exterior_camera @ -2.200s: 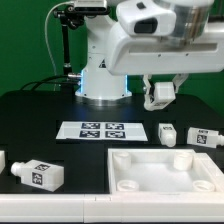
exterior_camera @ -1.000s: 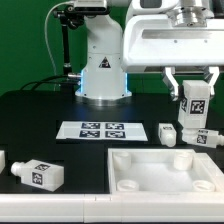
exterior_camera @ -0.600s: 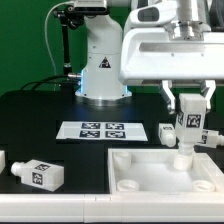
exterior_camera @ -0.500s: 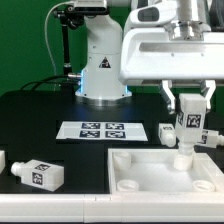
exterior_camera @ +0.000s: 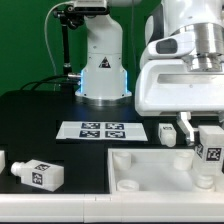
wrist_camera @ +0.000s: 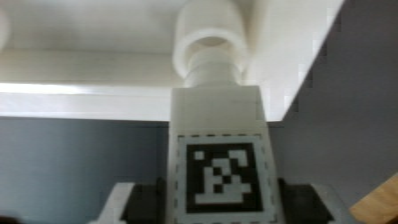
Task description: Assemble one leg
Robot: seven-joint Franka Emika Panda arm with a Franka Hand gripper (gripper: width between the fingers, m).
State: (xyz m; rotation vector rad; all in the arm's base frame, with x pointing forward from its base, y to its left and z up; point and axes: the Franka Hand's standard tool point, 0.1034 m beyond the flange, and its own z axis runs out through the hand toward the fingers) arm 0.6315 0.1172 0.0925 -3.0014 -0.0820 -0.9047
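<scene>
So the leg (exterior_camera: 210, 152) is clamped in the hand (exterior_camera: 206, 140), with a finger pressed on either side and the jaws set narrow around the white body. It's held upright at the exterior view's right, over the near right corner of the white panel (exterior_camera: 150, 172). The black-and-white tag faces the camera.

From the wrist view, the leg (wrist_camera: 219, 130) is seen lengthwise. Its thinner end is lined up with a round socket (wrist_camera: 210, 45) on the panel (wrist_camera: 89, 50), and the fingers (wrist_camera: 125, 200) are visible just at the sides of the tag. The tip looks like it's touching the socket rim, but whether it's actually seated can't be told from either picture.

The rest of the stuff is spread over the dark tabletop (exterior_camera: 40, 120):
- The marker board (exterior_camera: 103, 130) is laid flat just behind the panel, towards the exterior view's left.
- One spare peg (exterior_camera: 38, 175) is lying at the near left, well apart from the panel.
- A second spare peg (exterior_camera: 168, 133) is sitting just beside the marker board, right behind the panel's far edge.
- The arm's base (exterior_camera: 103, 75) is standing at the back, behind the marker board.
</scene>
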